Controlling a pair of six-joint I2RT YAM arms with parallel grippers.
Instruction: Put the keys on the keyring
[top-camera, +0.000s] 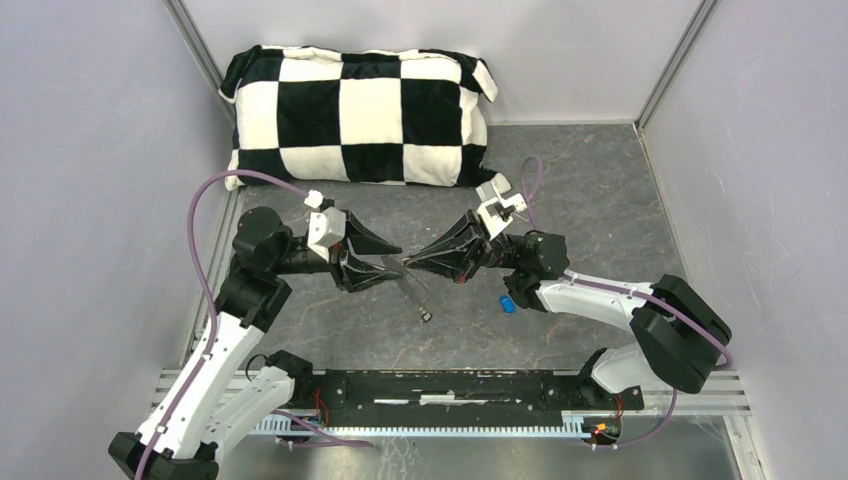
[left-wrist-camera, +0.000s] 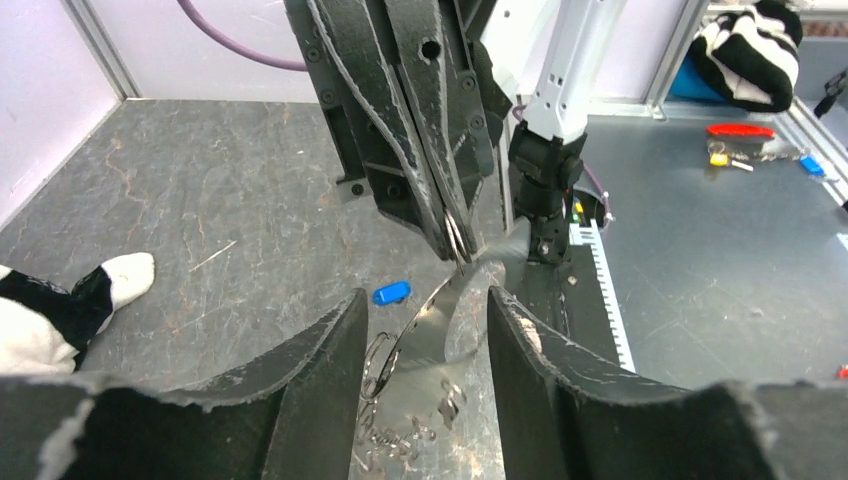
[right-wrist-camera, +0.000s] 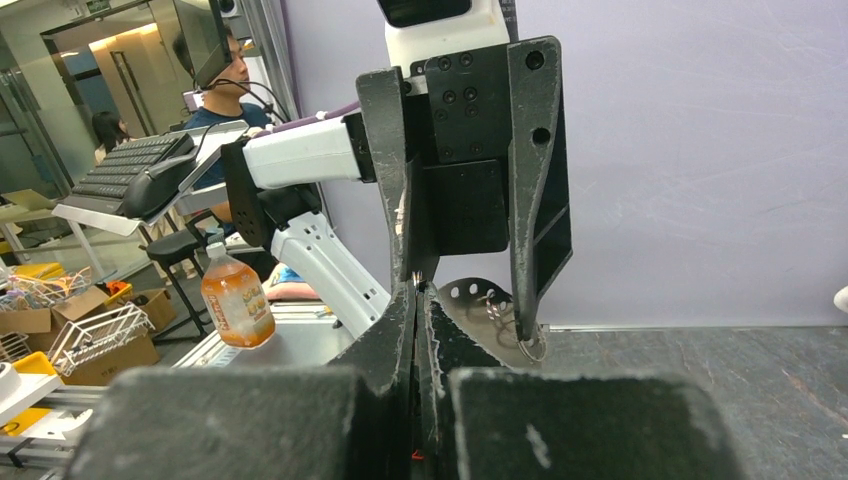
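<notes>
Left gripper (left-wrist-camera: 426, 296) straddles keyring (left-wrist-camera: 432, 338); right gripper (right-wrist-camera: 417, 292) seemingly pinching.

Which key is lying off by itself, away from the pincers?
The blue-headed key, alone on the table beside the right arm. Small metal rings and a clasp hang at the tip of the silvery strip running from the left pincer.

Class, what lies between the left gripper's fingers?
A shiny metal plate with holes stands inside the open left gripper; the left wrist view shows it.

Blue key (left-wrist-camera: 391, 293) w/ glossy plastic head, table (left-wrist-camera: 200, 200) matt & scuffed, pillow (top-camera: 360, 115) plush cloth.
</notes>
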